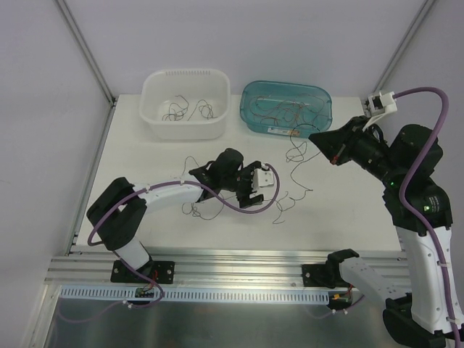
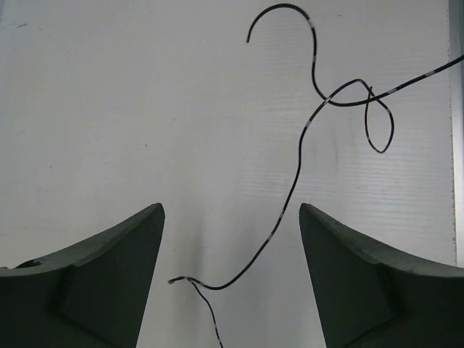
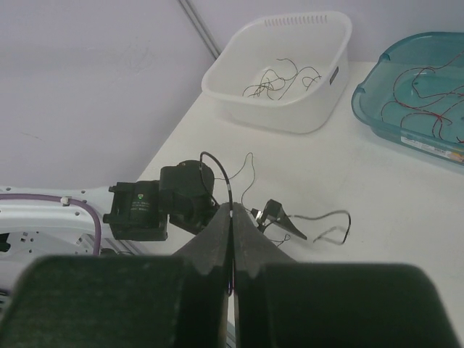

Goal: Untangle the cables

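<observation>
Left hand (image 2: 232, 217) open astride black cable (image 2: 288, 199); right hand (image 3: 233, 214) clenched on dark wire (image 3: 226, 183).

The surface (image 1: 145, 167) is plain white. One basket (image 1: 185, 105) is white; the bin (image 1: 286, 106) is translucent teal. The cables (image 2: 299, 156) are black with short pale bands in the left wrist view, and those in the bin are red-brown. The left gripper (image 2: 230, 210) and right gripper (image 3: 232, 209) are dark grey to black. The arms (image 1: 170, 196) have white links and black joints. The hoses (image 1: 417, 90) are purple and the rail (image 1: 232, 261) is silver.
</observation>
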{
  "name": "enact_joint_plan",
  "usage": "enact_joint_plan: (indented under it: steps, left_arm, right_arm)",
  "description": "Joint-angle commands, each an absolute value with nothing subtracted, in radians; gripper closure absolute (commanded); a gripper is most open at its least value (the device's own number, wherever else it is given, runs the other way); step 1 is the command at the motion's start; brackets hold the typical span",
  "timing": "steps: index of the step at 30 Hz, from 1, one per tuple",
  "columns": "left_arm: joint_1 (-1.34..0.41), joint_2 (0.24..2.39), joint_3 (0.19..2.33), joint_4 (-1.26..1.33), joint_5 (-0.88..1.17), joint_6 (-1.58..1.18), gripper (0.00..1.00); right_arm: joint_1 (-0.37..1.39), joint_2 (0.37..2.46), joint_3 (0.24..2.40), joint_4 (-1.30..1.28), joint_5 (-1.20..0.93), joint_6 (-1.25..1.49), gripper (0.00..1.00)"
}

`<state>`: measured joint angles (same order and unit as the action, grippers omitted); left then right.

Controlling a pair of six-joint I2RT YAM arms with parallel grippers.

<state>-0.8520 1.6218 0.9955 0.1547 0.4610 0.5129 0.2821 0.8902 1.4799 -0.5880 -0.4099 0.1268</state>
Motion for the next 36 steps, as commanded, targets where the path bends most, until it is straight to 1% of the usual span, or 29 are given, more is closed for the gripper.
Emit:
enact_joint_plan:
  steps: [1,3,4,5,8,11,12,14,15,17,19,22,26,34,36]
  left_arm:
    - [-0.862,1.631,1.02,0.178,0.552,0.557,0.26]
    - [-0.864,1.629,1.011,0.167,0.568,0.551,0.43]
    - [-0.864,1.626,1.0,0.163,0.568,0.551,0.63]
    - [-0.864,1.625,0.993,0.16,0.557,0.546,0.74]
    - [-0.864,1.615,0.97,0.155,0.523,0.537,1.0]
    - [-0.853,1.606,0.942,0.152,0.422,0.488,1.0]
    - [-0.827,1.606,0.934,0.152,0.354,0.462,1.0]
    - [-0.776,1.592,0.904,0.152,0.33,0.354,1.0]
    - [-0.696,1.585,0.891,0.15,0.33,0.301,1.0]
    - [-0.611,1.552,0.85,0.15,0.316,0.144,1.0]
    - [-0.524,1.533,0.819,0.124,0.251,0.071,1.0]
    - [-0.476,1.509,0.816,0.043,0.148,0.002,1.0]
    - [-0.448,1.545,0.839,-0.038,0.107,-0.113,1.0]
    - [-0.425,1.568,0.85,-0.086,0.121,-0.173,1.0]
    - [-0.417,1.574,0.854,-0.112,0.097,-0.184,1.0]
  right_arm:
    - [0.282,0.871,1.503,-0.548,-0.427,0.134,0.99]
    - [0.282,0.873,1.502,-0.555,-0.417,0.127,0.99]
    - [0.281,0.874,1.5,-0.558,-0.417,0.126,0.99]
    - [0.282,0.874,1.499,-0.56,-0.417,0.126,0.99]
    - [0.282,0.877,1.499,-0.561,-0.41,0.111,0.99]
    - [0.281,0.874,1.512,-0.597,-0.355,0.072,0.99]
    - [0.281,0.873,1.52,-0.619,-0.339,0.063,0.99]
    - [0.281,0.868,1.532,-0.641,-0.301,0.042,0.99]
    - [0.281,0.868,1.54,-0.659,-0.285,0.025,0.99]
    - [0.281,0.862,1.546,-0.672,-0.249,0.011,0.99]
    - [0.281,0.859,1.549,-0.684,-0.23,0.008,0.99]
    - [0.281,0.859,1.549,-0.68,-0.233,0.006,0.99]
    - [0.281,0.865,1.569,-0.669,-0.241,0.006,0.99]
    - [0.279,0.862,1.637,-0.676,-0.238,0.006,0.99]
    - [0.281,0.854,1.664,-0.698,-0.206,-0.044,0.99]
